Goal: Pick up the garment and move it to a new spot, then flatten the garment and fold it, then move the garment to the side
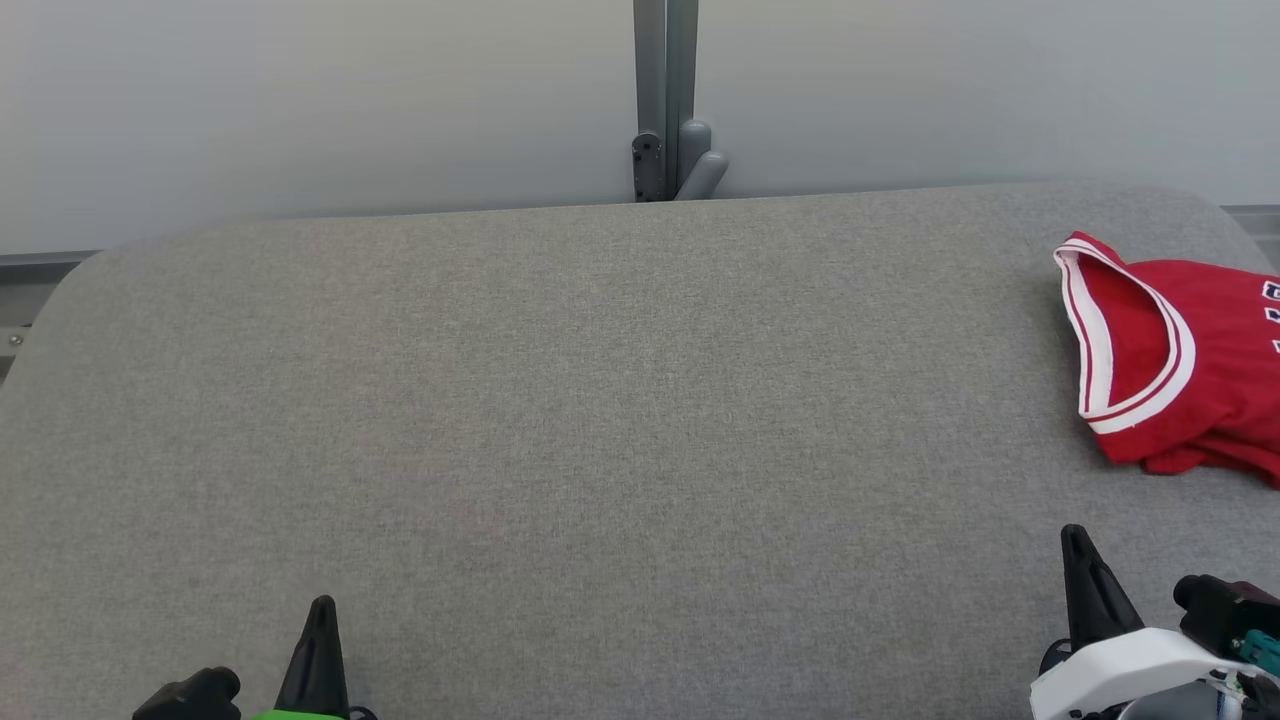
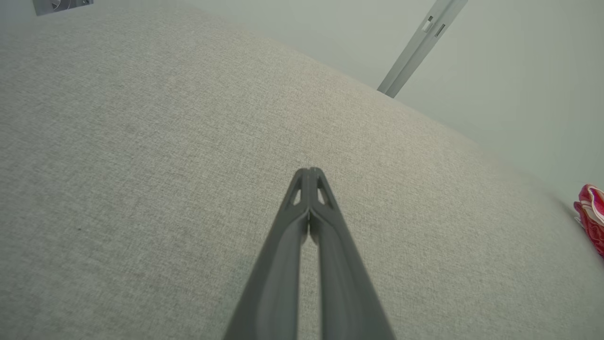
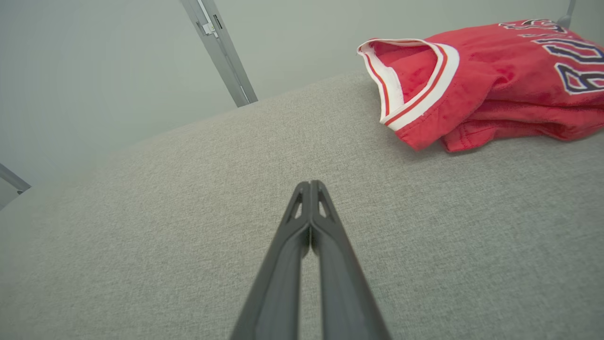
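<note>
On grey surface (image 1: 600,400), red garment (image 1: 1205,400)

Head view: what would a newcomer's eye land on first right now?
The red jersey with white trim, lying crumpled at the far right of the grey table, its edge cut off by the frame. Next, the left pincer and right pincer, both shut and empty, low at the near edge, the right one nearer the jersey but apart from it.

Jersey (image 1: 1232,400) on the counter (image 1: 560,420)
It lies at frame right; a post (image 1: 665,100) stands behind, top centre.
</note>
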